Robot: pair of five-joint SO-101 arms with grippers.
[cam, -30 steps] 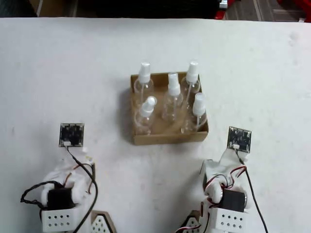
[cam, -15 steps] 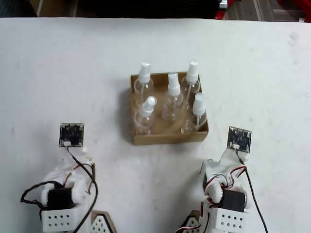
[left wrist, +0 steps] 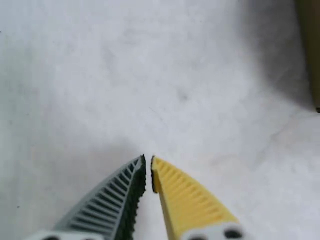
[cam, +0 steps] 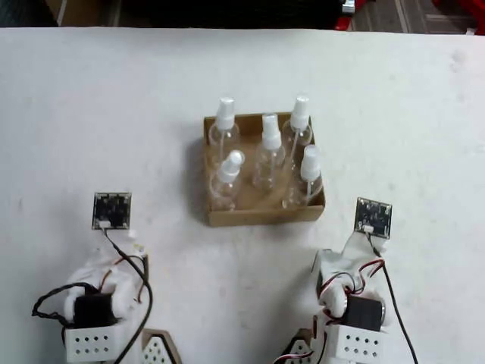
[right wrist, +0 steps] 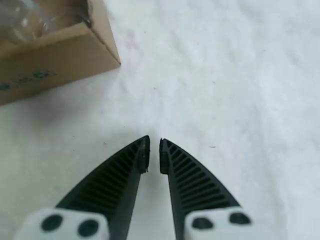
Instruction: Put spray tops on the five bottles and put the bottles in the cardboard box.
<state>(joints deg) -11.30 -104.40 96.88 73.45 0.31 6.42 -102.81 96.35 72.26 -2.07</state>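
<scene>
Right wrist view: clenched right gripper (right wrist: 153,150) hangs near, not touching, the cardboard box (right wrist: 60,56).

L end effector (left wrist: 148,170), tips nearly together, over white table (left wrist: 150,75); cardboard box (left wrist: 311,50) apart.

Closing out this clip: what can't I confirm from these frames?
High view: whether the spray tops are screwed fully on, too small to tell.
High view: bases of the bottles, hidden by the cardboard box walls.
Right wrist view: the cardboard box is cut off by the edge; bottles inside are blurred.
</scene>
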